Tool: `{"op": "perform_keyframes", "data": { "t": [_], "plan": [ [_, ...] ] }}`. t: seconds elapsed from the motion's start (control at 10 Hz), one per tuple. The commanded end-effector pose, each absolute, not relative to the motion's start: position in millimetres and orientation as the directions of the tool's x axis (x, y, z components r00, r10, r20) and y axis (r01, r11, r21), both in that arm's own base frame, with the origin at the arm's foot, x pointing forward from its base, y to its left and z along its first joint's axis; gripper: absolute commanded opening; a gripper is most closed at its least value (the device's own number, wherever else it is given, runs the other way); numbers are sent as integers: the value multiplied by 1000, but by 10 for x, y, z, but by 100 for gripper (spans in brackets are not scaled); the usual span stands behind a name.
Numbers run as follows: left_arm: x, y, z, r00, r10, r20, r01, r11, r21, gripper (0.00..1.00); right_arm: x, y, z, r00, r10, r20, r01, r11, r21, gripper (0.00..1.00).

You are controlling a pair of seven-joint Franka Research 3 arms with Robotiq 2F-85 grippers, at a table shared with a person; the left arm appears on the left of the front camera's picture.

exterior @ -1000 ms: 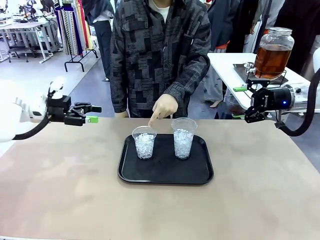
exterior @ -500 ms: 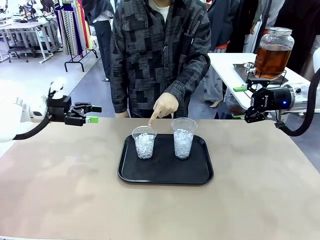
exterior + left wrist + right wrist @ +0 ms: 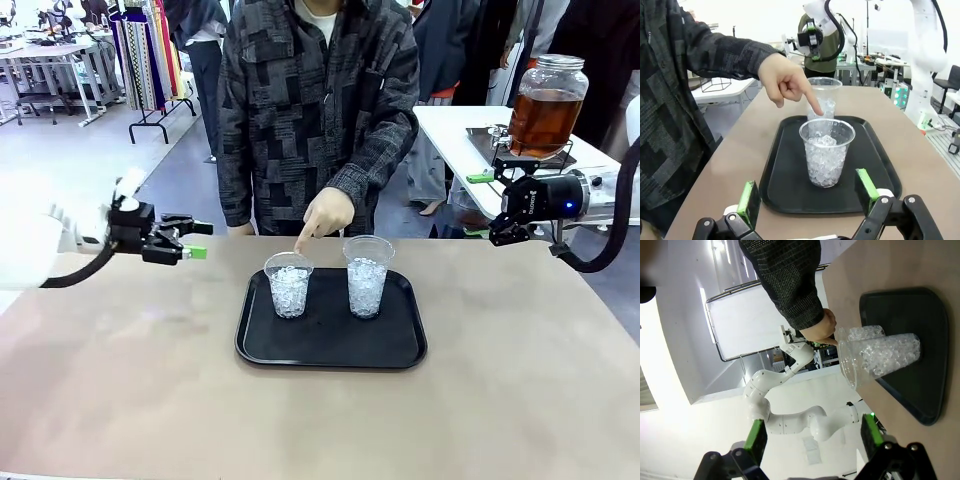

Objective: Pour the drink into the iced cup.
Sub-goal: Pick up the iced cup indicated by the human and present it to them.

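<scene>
So far: nothing of the pour is done, by your reading. Both cups hold only ice, and the jar stands lidded with nothing gripping it. Fetching, opening or tipping, and pouring are all left.
Left gripper point(image 3: 197, 240): hangs over the left end of the tan table point(image 3: 120, 380), fingers spread wide, empty, aimed toward the tray.
Shorter cup point(image 3: 289, 285): clear plastic, packed with crushed ice, on the left half of the black round-cornered plastic tray point(image 3: 400, 345). In the left wrist view it sits straight ahead between the green pads, apart from them.
Person's hand point(image 3: 325, 214): index finger pointing down at the shorter cup's far rim. You can take that as the cup to fill.
Taller cup point(image 3: 367, 275): clear plastic, also iced, just beside the shorter one on the tray's right half.
Right gripper point(image 3: 501, 198): fingers spread, empty, in the air off the table's far right corner.
Drink point(image 3: 540, 122): amber-brown liquid in a large clear glass jar point(image 3: 548, 75) with a silvery metal lid, on a white side table point(image 3: 450, 125) beyond the right corner. It stands up behind the right gripper, near but apart, and well apart from the left gripper, across the tray.
</scene>
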State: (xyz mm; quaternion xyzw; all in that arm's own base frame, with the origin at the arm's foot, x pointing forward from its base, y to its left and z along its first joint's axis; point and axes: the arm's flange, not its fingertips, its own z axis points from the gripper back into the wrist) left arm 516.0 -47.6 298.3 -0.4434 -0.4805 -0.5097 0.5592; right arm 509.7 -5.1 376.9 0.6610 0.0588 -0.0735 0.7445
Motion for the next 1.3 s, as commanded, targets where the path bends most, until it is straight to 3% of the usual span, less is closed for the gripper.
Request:
{"op": "perform_keyframes", "data": {
  "t": [0.0,0.5,1.2],
  "plan": [
    [5247,-634,2788,-21,-148,989,996,84,34,100,5107,-50,3778,983,-37,-180,183,118,976,100],
    [5212,-920,2374,-4,-119,993,997,77,13,100,5107,-50,3778,983,-37,-180,183,118,976,100],
    [5094,-1293,2287,0,-137,991,1000,8,1,100,5107,-50,3778,983,-37,-180,183,118,976,100]
  ]
}}
